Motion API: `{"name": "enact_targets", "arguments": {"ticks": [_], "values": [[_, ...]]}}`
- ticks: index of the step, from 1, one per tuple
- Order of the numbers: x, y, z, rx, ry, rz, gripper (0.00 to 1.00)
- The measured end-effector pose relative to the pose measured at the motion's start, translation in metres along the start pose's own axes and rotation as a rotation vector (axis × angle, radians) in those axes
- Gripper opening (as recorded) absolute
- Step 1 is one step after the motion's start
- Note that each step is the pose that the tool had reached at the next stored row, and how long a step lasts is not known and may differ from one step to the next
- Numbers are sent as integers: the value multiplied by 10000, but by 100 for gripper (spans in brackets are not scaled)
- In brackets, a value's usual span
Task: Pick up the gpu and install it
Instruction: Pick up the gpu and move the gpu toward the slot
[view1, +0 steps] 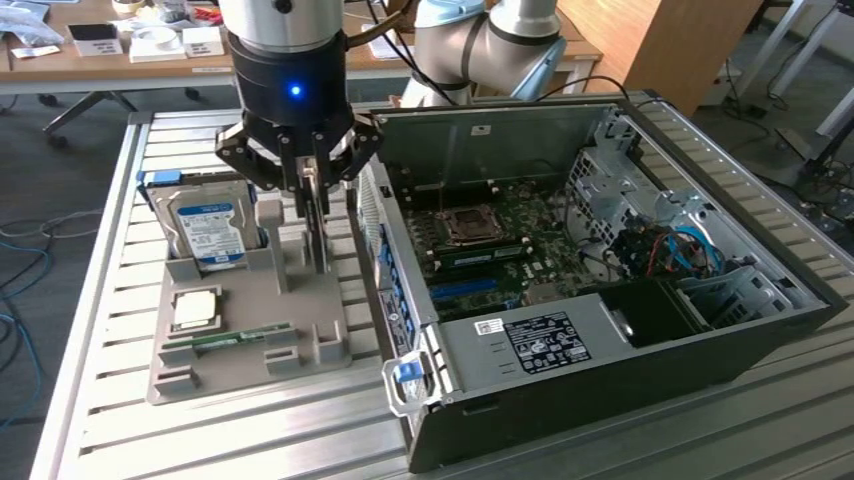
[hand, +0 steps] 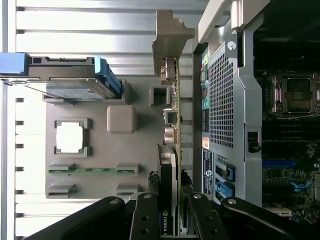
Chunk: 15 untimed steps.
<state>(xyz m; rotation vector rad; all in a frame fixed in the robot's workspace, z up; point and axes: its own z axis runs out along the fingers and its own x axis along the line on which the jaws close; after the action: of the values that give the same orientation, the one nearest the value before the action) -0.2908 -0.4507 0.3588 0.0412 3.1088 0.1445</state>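
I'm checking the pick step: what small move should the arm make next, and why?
Probably a short straight lift, now that the gpu is held. The gripper is at its top edge, the gpu hangs upright above the holder, and the case is close beside it, so moving sideways risks a snag.

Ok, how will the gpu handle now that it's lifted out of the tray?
Probably stiff: the gpu is a thin board with a metal bracket. Likely end-heavy toward that bracket. Held in the gripper above the grey tray, it may tip if nudged sideways.
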Motion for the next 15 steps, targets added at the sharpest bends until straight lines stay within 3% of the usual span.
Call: {"name": "enact_targets", "arguments": {"ticks": [15], "values": [[-3, 10, -108, 0, 0, 0, 27]]}}
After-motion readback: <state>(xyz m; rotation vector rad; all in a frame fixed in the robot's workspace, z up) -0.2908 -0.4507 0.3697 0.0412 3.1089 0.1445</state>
